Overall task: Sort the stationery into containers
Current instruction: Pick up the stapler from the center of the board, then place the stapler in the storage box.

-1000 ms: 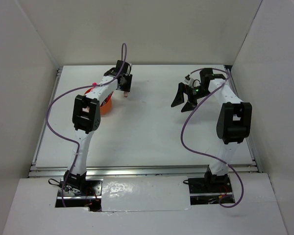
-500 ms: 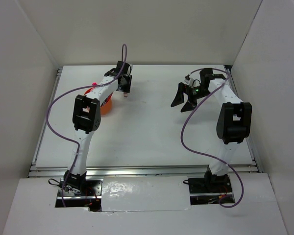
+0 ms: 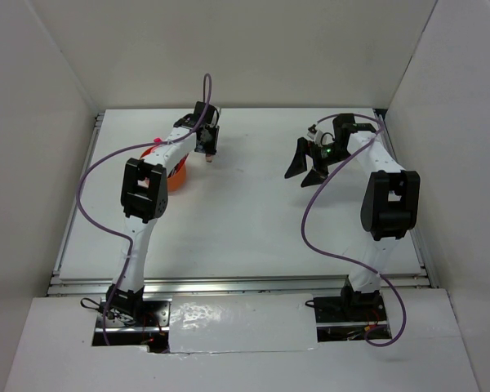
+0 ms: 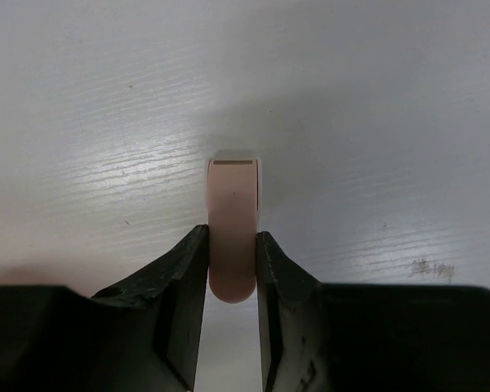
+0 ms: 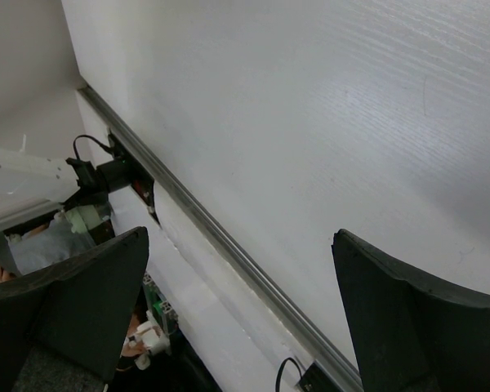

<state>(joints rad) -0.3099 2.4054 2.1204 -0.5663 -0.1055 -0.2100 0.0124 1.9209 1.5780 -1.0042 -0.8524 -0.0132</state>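
1. I am seeing the left gripper (image 4: 233,249) staying almost in place over the last second, closing its fingers beside the orange tub (image 3: 176,175). The right arm is not moving at all.
2. I am reading that as the grasping leg of a sort: the piece is only just gripped and is not yet being lifted or brought to the tub, with the drop not yet done.
3. The left fingers are pinching a pale pink eraser (image 4: 233,214) by its near end, closed narrow on it. The eraser is still resting on bare white table, just to the right of the tub.
4. The left arm is reaching far and bending over the tub, so I am only seeing an orange sliver under the forearm and cannot tell which compartment is free.
5. The right gripper (image 3: 306,170) is hovering at the far right, well apart from the tub, its fingers spread wide and holding nothing.
6. I am judging that the next move needs a lift before release.
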